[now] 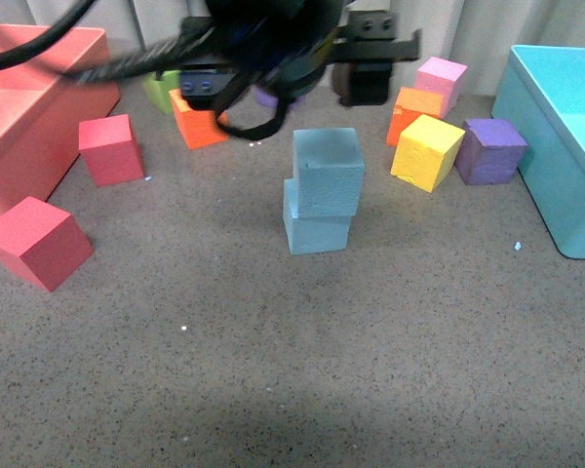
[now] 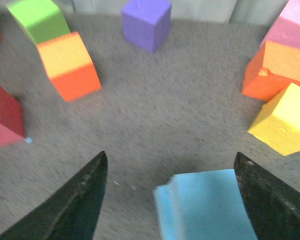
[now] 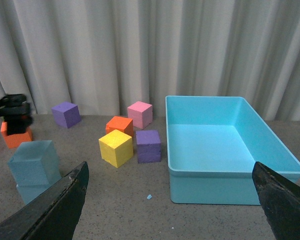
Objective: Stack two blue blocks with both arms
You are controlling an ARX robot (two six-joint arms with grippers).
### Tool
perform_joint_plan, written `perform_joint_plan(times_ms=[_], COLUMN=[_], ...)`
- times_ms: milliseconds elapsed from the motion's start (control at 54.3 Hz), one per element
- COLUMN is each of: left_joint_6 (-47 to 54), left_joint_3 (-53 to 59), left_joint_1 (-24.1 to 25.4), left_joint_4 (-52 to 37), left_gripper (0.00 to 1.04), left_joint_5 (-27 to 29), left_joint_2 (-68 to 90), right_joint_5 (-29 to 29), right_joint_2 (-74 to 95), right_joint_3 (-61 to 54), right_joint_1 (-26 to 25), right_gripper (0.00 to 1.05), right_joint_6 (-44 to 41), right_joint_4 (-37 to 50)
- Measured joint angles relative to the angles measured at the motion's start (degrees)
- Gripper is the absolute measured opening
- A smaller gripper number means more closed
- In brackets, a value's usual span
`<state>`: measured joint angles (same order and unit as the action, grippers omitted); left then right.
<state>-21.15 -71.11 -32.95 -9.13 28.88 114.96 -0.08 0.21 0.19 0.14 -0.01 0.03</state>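
The left gripper (image 2: 170,200) hangs above the stacked blue blocks (image 1: 322,190), jaws released. The right gripper (image 3: 172,200) stands spread, empty, near the turquoise bin (image 3: 285,170).

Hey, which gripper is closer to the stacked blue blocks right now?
Left. The left gripper hangs open just above the blue blocks. The right gripper is open too, off to the side, seeing them from a distance.
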Motion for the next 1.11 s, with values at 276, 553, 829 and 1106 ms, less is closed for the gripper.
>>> perform_joint_plan(times_ms=[276, 553, 829, 1106], left_joint_6=[19.1, 20.3, 20.5, 20.7], left_joint_3=[40.3, 55.2, 63.3, 68.7], left_joint_1=[11.3, 17.9, 23.4, 27.9], left_joint_4=[-57.9, -57.6, -52.3, -40.3], left_gripper=[0.23, 0.04, 0.04, 0.04], left_joint_5=[-7.0, -14.6, -19.5, -23.9], left_joint_2=[-18.3, -31.9, -44.9, -62.2], right_joint_5=[0.0, 0.0, 0.0, 0.0], right_joint_2=[0.0, 0.0, 0.0, 0.0], right_joint_3=[0.0, 0.0, 0.0, 0.0], right_joint_1=[0.0, 0.0, 0.0, 0.0], right_gripper=[0.95, 0.95, 0.95, 0.95], right_joint_6=[0.0, 0.0, 0.0, 0.0], right_joint_4=[0.0, 0.0, 0.0, 0.0])
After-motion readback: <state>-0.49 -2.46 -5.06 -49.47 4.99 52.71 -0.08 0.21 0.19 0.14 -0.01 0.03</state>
